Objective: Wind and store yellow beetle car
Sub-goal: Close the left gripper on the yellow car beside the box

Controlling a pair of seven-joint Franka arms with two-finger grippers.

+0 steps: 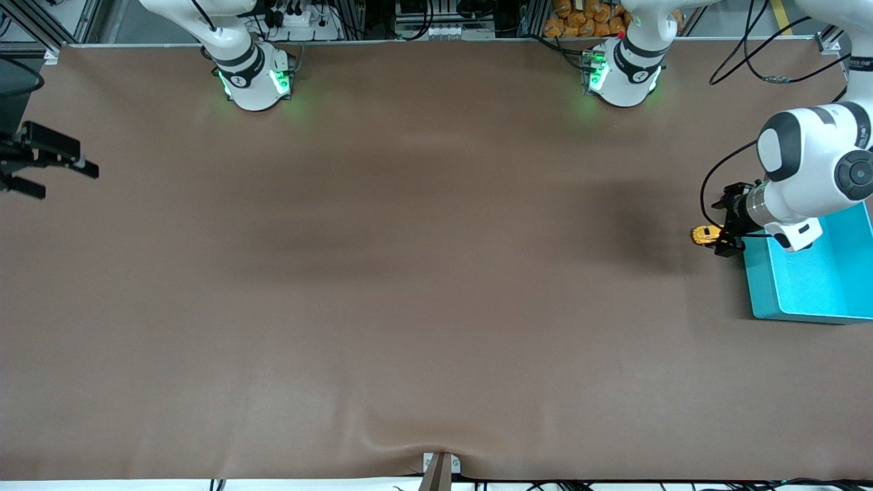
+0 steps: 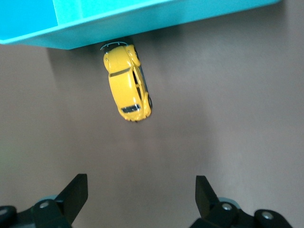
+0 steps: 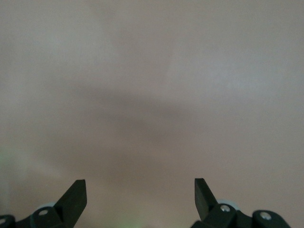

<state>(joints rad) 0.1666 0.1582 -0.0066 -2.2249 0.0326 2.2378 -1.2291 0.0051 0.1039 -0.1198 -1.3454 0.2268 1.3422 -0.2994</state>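
Our left gripper point(image 2: 137, 199) hangs with fingers apart over the yellow beetle car point(image 2: 127, 88) – its long axis running away from them, one end against the teal bin point(image 2: 142, 16) – while the right gripper point(image 3: 140, 199), also spread, waits well apart.

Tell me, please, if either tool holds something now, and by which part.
Nothing is held. The left tool is open over the brown table beside the small yellow beetle-shaped toy car; the right tool, waiting, is open too.
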